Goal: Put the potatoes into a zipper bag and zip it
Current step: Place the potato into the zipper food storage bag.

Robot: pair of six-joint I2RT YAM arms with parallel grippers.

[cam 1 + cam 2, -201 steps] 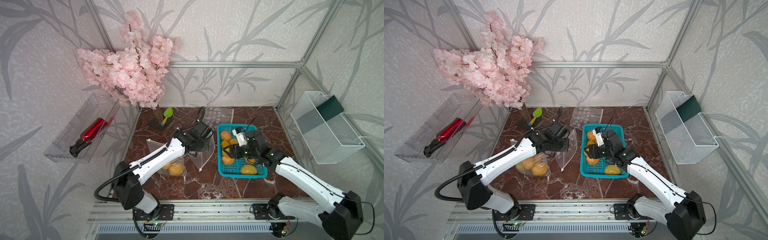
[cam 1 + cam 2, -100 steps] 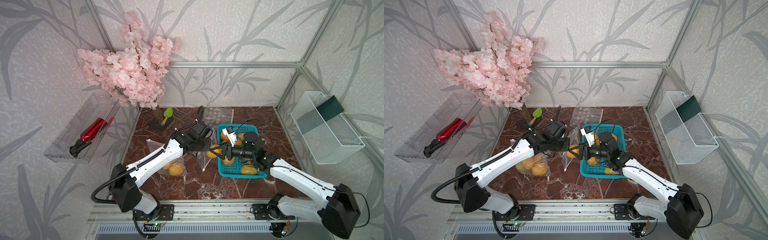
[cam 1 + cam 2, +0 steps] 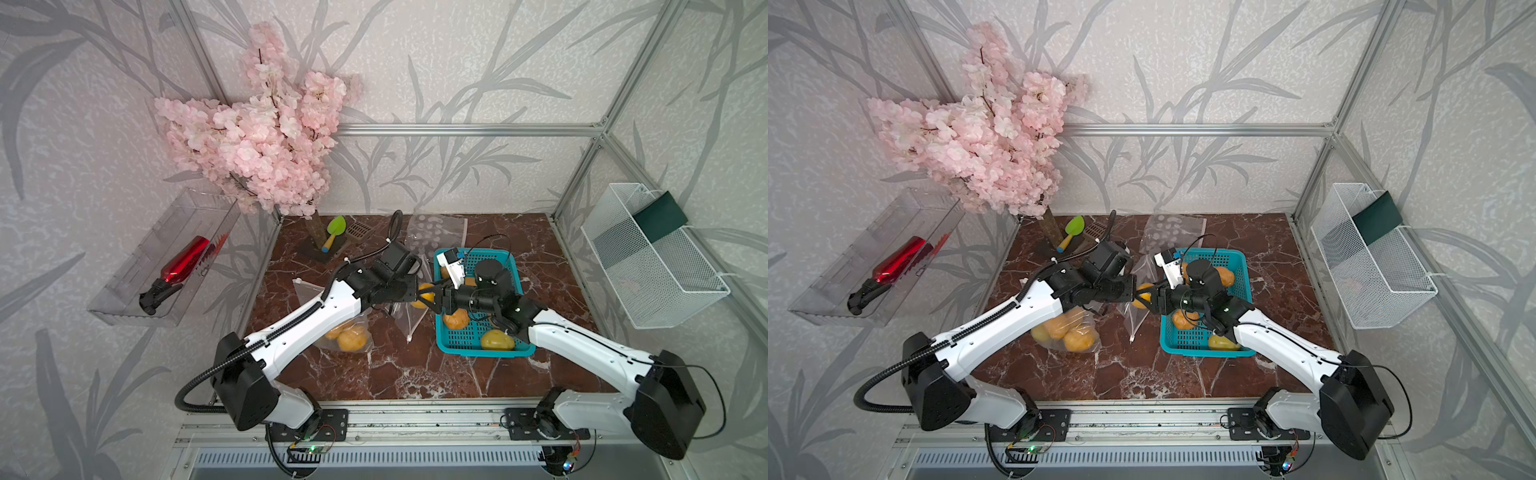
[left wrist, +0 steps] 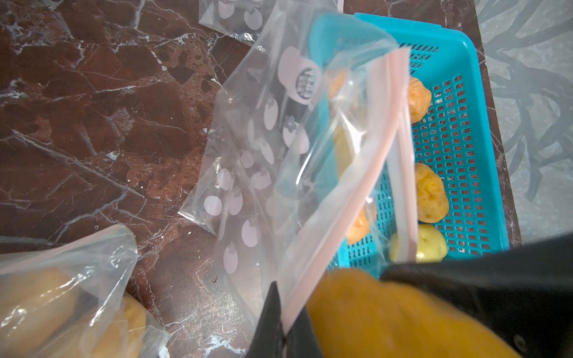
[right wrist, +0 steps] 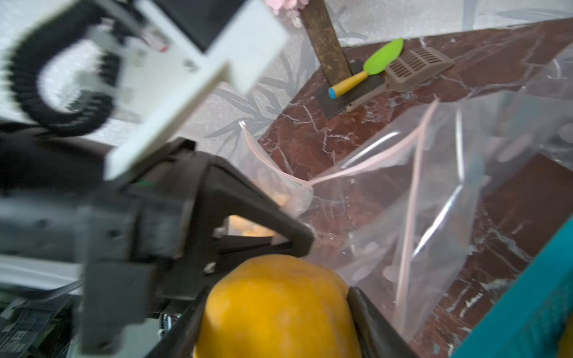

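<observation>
Loading is in hand: the right pincer (image 3: 430, 296) is clamped on an orange potato (image 5: 276, 307) at the mouth of the zipper bag (image 4: 263, 155), whose pink rim the left pincer (image 4: 283, 325) pinches and holds up. Next the potato should clear the rim and be released. Behind the right pincer the teal basket (image 3: 482, 351) holds several potatoes (image 4: 429, 192); a second bag (image 3: 347, 334) behind the left pincer holds more.

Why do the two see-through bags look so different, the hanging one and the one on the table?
The hanging bag is pinched at its rim by the left gripper; the lying bag rests on the table, with no gripper on it. The hanging bag looks empty, with the right gripper's potato beside its rim; the lying bag bulges with potatoes. Both are clear plastic with a pink zipper strip.
</observation>
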